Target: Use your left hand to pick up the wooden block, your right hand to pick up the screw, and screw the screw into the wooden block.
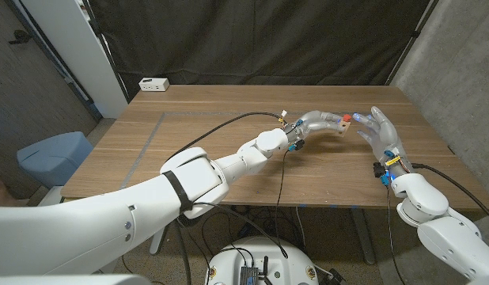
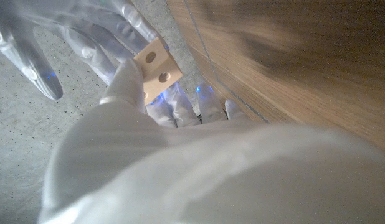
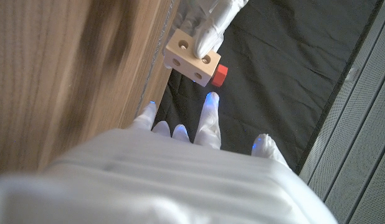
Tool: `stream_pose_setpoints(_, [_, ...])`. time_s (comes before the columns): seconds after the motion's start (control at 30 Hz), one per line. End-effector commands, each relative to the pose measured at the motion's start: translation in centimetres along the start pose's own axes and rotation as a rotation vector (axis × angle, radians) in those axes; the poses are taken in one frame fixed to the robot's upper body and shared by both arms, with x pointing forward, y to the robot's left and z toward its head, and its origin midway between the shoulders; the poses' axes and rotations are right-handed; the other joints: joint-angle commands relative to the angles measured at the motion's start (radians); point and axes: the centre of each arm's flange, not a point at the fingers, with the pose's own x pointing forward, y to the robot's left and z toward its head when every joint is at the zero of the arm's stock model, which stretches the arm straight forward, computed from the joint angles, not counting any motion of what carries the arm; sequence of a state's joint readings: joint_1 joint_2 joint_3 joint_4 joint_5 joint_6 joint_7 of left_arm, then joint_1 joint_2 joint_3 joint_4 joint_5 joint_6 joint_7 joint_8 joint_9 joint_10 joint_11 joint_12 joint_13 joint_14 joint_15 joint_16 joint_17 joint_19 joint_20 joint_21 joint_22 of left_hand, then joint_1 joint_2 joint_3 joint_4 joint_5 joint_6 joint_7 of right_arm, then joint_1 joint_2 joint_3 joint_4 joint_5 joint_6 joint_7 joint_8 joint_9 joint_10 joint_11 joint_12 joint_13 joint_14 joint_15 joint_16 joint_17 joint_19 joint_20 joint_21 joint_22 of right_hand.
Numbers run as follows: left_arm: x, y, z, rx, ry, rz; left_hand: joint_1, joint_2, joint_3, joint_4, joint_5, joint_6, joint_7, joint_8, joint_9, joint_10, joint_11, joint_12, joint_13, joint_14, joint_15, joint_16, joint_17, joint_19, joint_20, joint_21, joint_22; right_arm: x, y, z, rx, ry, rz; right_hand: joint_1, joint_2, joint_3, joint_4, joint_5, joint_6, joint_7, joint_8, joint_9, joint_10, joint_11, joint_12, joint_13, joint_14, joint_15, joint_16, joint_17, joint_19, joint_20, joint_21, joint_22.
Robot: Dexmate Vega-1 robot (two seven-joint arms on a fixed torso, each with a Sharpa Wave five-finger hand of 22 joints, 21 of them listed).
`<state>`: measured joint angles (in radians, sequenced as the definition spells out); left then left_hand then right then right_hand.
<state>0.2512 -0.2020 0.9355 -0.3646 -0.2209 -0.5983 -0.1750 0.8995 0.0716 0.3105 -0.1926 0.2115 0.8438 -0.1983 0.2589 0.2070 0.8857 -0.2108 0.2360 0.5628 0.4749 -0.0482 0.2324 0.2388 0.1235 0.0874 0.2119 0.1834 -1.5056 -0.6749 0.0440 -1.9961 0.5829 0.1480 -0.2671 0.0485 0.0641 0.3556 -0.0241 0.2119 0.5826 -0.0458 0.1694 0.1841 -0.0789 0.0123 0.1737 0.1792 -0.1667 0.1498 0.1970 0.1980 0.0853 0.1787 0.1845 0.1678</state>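
Note:
My left hand (image 1: 317,123) reaches across the table's right half and holds the pale wooden block (image 1: 342,123) above the surface. The red screw (image 1: 348,118) sits in the block's side. In the right wrist view the block (image 3: 191,57) shows round holes, the screw (image 3: 220,74) sticks out of one face, and the left hand's fingers (image 3: 211,18) grip the block from behind. My right hand (image 1: 380,131) stands just right of the block with its fingers spread and nothing in it. In the left wrist view the block (image 2: 156,68) is pinched by the left hand's fingers (image 2: 127,78).
A white box (image 1: 153,84) lies at the table's far left corner. A thin taped line (image 1: 149,134) runs down the table's left part. A black cable (image 1: 229,121) trails along my left arm. A blue bin (image 1: 51,156) stands on the floor to the left.

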Motion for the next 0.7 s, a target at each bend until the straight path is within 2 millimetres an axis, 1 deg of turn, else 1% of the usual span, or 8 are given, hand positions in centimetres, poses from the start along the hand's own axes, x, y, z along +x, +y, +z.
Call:
stream_pose_setpoints(0.03, [0.1, 0.0, 0.0, -0.003, 0.005, -0.003, -0.018, 0.036, 0.042, 0.041, 0.005, 0.079, 0.03, 0.015, 0.003, 0.012, -0.003, 0.016, 0.004, 0.006, -0.095, 0.001, 0.004, 0.007, 0.0, 0.0, 0.003, 0.8, 0.2, 0.2, -0.002, 0.0, 0.036, -0.007, -0.006, -0.004, 0.001, 0.006, -0.016, -0.006, 0.0, 0.002, -0.019, 0.002, 0.0, 0.002, -0.035, 0.005, -0.007, 0.004, -0.014, -0.001, -0.005, 0.003])
stream_pose_setpoints(0.37, [0.2, 0.1, -0.1, -0.003, 0.017, 0.0, -0.018, 0.037, 0.043, 0.042, 0.005, 0.078, 0.027, 0.015, 0.003, 0.011, -0.003, 0.016, 0.005, 0.008, -0.095, 0.001, 0.004, 0.007, 0.0, 0.0, 0.003, 1.5, 0.5, 0.1, -0.002, 0.01, 0.072, -0.014, -0.007, -0.008, 0.006, 0.006, -0.048, -0.016, 0.0, 0.001, -0.039, 0.001, 0.001, 0.002, -0.05, 0.004, -0.007, 0.006, -0.029, 0.001, -0.005, 0.003])
stream_pose_setpoints(0.57, [0.3, 0.2, -0.1, -0.004, 0.025, 0.001, -0.019, 0.037, 0.043, 0.042, 0.005, 0.079, 0.028, 0.016, 0.003, 0.011, -0.003, 0.016, 0.005, 0.008, -0.094, 0.001, 0.004, 0.008, 0.0, 0.0, 0.003, 1.8, 0.6, 0.0, -0.003, 0.011, 0.082, -0.015, -0.008, -0.009, 0.008, 0.007, -0.053, -0.018, 0.002, 0.001, -0.046, 0.001, 0.001, 0.002, -0.053, 0.005, -0.006, 0.007, -0.031, 0.0, -0.004, 0.004])
stream_pose_setpoints(0.7, [0.3, 0.2, -0.1, -0.005, 0.028, 0.003, -0.021, 0.038, 0.043, 0.044, 0.005, 0.077, 0.028, 0.015, 0.003, 0.011, -0.003, 0.016, 0.005, 0.007, -0.094, 0.0, 0.004, 0.008, 0.0, 0.0, 0.003, 1.8, 0.6, 0.0, -0.002, 0.009, 0.083, -0.018, -0.008, -0.011, 0.01, 0.007, -0.028, -0.015, 0.015, 0.001, -0.045, -0.002, 0.005, 0.002, -0.053, 0.005, -0.004, 0.008, -0.032, 0.0, -0.002, 0.004])
